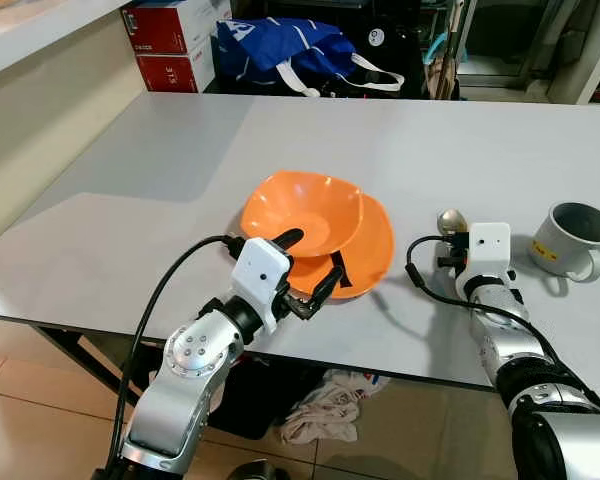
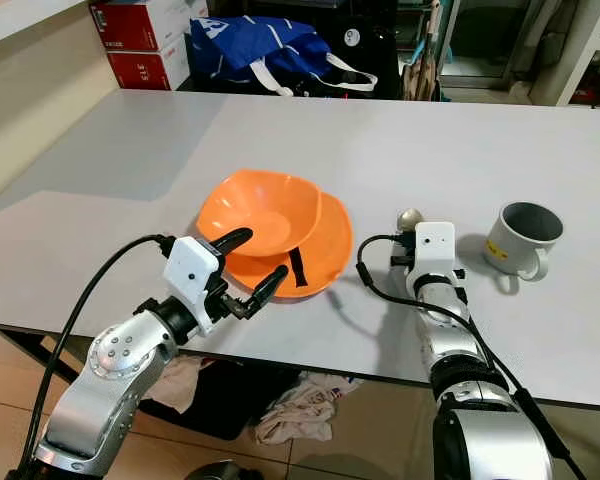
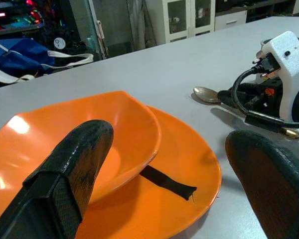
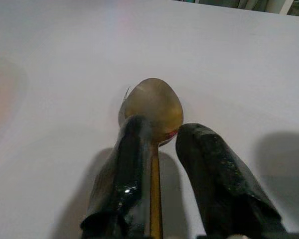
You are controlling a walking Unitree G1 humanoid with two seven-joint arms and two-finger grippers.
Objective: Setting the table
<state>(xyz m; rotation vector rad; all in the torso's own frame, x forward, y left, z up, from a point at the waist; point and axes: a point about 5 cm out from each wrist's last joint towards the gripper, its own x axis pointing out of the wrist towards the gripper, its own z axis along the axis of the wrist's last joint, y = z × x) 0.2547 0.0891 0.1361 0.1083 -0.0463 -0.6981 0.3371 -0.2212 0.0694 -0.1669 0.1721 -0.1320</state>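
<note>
Grey table [image 1: 160, 170], right tool [image 4: 159, 137] open around spoon [image 4: 154, 104], orange bowl [image 1: 302, 212] nearby

You are looking at a lived-in home room: grey table [image 1: 180, 170], tiled floor [image 1: 20, 410], stacked red cartons [image 1: 170, 40], blue bag [image 1: 280, 50], white glass-door cabinets [image 3: 189, 17], crumpled cloth [image 1: 325, 405] underneath.

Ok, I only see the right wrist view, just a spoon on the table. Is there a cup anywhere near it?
Observer: Yes, a grey mug stands on the table, to the right of the right gripper.
Operator: And where's the bowl?
Observer: An orange bowl sits on an orange plate, left of the spoon.
Operator: What's the other arm doing?
Observer: The left gripper is at the plate's near edge, jaws open.
</note>
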